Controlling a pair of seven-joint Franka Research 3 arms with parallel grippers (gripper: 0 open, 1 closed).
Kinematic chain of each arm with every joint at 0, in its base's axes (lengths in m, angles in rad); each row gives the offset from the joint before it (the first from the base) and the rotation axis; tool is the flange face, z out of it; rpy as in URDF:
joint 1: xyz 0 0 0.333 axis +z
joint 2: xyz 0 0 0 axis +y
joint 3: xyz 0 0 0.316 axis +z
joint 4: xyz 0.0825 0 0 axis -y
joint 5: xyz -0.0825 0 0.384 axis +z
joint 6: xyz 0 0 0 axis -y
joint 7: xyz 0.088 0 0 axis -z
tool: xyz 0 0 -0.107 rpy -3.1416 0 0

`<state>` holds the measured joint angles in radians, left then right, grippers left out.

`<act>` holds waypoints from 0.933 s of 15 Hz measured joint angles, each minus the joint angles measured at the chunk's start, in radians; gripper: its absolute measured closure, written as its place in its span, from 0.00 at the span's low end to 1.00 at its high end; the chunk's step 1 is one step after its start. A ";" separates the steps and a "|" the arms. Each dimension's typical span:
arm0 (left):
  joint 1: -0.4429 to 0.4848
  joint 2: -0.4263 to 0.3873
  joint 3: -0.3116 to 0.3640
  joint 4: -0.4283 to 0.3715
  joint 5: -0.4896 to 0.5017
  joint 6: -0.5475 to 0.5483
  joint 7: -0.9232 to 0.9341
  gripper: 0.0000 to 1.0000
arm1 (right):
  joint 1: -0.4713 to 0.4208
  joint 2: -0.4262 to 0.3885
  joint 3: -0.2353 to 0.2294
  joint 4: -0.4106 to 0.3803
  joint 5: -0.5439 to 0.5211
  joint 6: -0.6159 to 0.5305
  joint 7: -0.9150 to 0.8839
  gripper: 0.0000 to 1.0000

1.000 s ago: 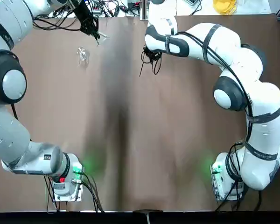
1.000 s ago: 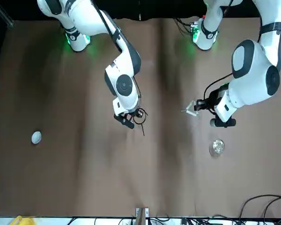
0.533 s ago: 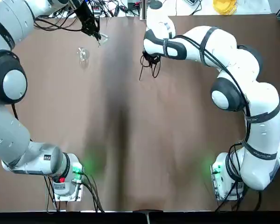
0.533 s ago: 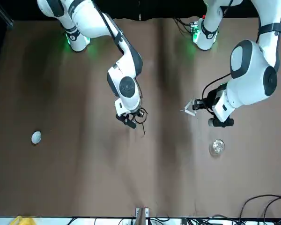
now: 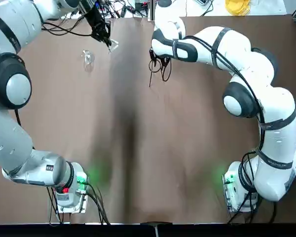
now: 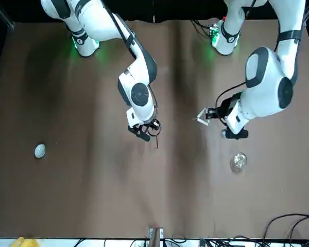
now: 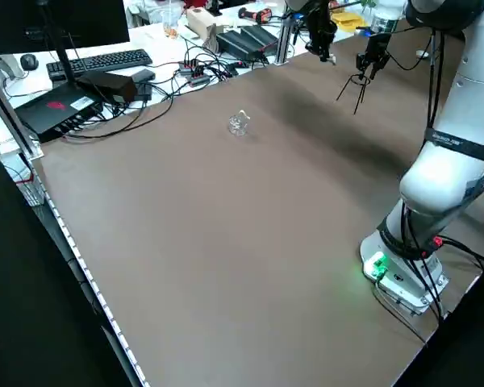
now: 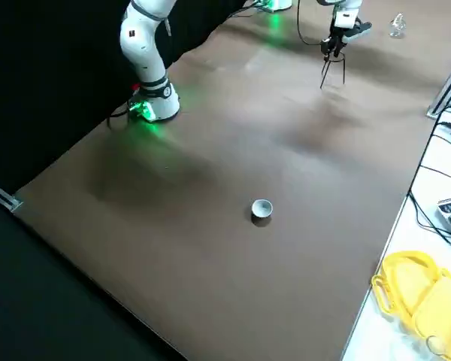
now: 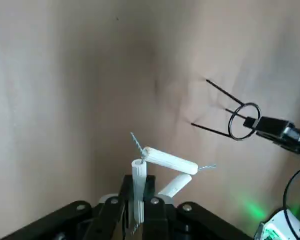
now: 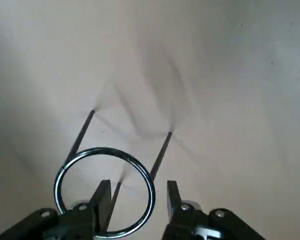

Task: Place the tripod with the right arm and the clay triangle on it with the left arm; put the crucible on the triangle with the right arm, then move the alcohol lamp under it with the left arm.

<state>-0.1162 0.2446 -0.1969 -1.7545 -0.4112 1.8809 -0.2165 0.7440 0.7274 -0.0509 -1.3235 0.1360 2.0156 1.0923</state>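
Observation:
The black wire tripod point(image 5: 151, 79) point(image 6: 156, 140) stands at the far middle of the table, its leg tips on the surface. My right gripper point(image 10: 137, 197) point(image 6: 143, 131) is open, with one side of the tripod's ring point(image 10: 105, 149) between its fingers. My left gripper point(image 9: 140, 200) point(image 6: 212, 113) is shut on the white clay triangle point(image 9: 167, 161) point(image 5: 113, 45), held in the air to the robot's left of the tripod. The clear alcohol lamp point(image 5: 88, 58) point(image 6: 239, 161) sits beyond it, further left. The white crucible point(image 6: 39, 151) point(image 8: 261, 208) sits alone far to the right.
Cables, a keyboard point(image 7: 105, 60) and boxes lie along the table's far and left edges. A yellow object point(image 8: 413, 293) rests off the table's far right corner. Both arm bases point(image 5: 71, 190) point(image 5: 239, 190) sit at the near edge.
My left gripper has carried the clay triangle toward the tripod. The right gripper shifted slightly over the tripod, whose leg tips stayed about where they were.

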 joint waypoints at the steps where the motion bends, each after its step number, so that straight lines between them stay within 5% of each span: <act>1: -0.014 0.009 0.000 0.000 0.000 0.005 -0.007 0.88 | -0.002 -0.004 -0.005 0.006 0.000 -0.027 0.000 0.47; 9: -0.137 0.124 -0.001 0.087 -0.001 0.078 -0.128 0.88 | -0.197 -0.173 -0.019 0.028 0.001 -0.209 -0.289 0.47; 14: -0.223 0.199 -0.002 0.097 -0.001 0.216 -0.188 0.88 | -0.374 -0.177 -0.023 -0.014 -0.006 -0.222 -0.557 0.47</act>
<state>-0.3389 0.4434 -0.1989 -1.6577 -0.4122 2.0971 -0.4044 0.3702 0.5504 -0.0740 -1.3374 0.1299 1.7934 0.5350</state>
